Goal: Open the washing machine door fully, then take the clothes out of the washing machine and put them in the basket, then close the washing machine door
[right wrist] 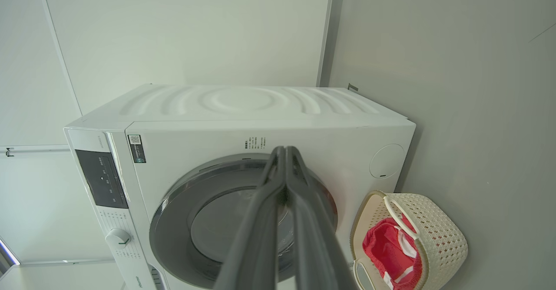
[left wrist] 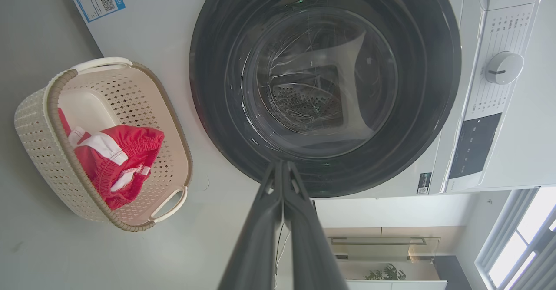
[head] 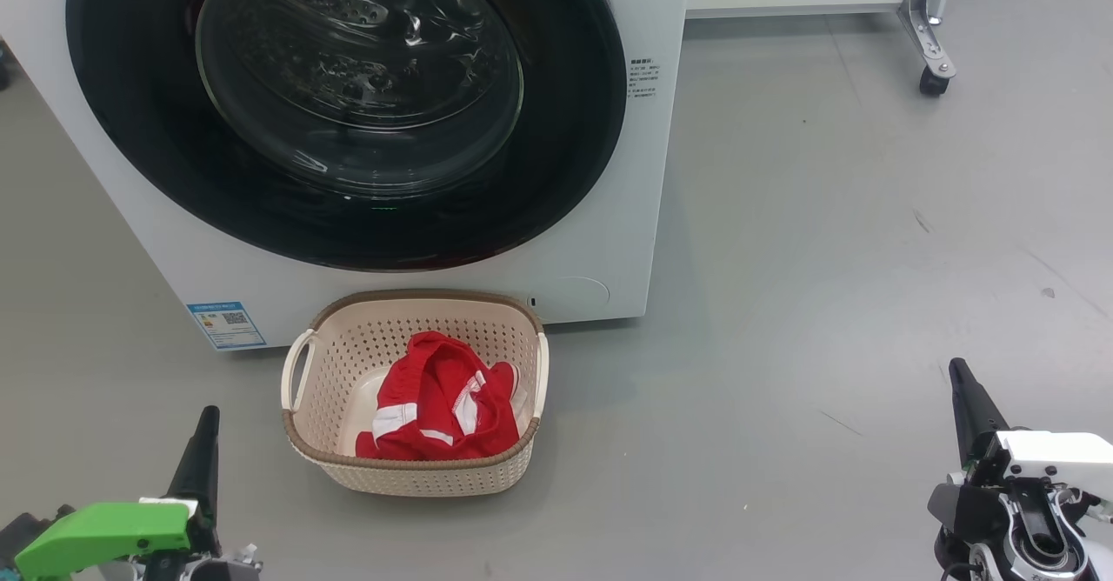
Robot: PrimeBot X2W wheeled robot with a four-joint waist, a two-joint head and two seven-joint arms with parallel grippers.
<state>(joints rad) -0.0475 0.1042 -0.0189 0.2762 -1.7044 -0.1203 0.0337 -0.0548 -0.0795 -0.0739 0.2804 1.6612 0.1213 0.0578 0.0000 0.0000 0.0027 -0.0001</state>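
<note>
Left gripper [head: 207, 424] bottom left, clenched tight, empty. Basket [head: 417, 464] lower middle w/ red clothes [head: 439, 394] inside, sitting just in front of washing machine [head: 643, 216]; washing machine door [head: 139, 129] up top is closed. Right gripper [head: 963, 385] bottom right, clenched too, nothing held.

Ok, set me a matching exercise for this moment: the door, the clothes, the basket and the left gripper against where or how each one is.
Things:
1. washing machine door
2. clothes
3. basket
4. left gripper

Places or states:
A. shut on nothing, low at the head view's left
B. standing on the floor in front of the washing machine
C. closed flush against the machine's front
D. lying inside the basket

Pairs: 1-C; 2-D; 3-B; 4-A
</note>
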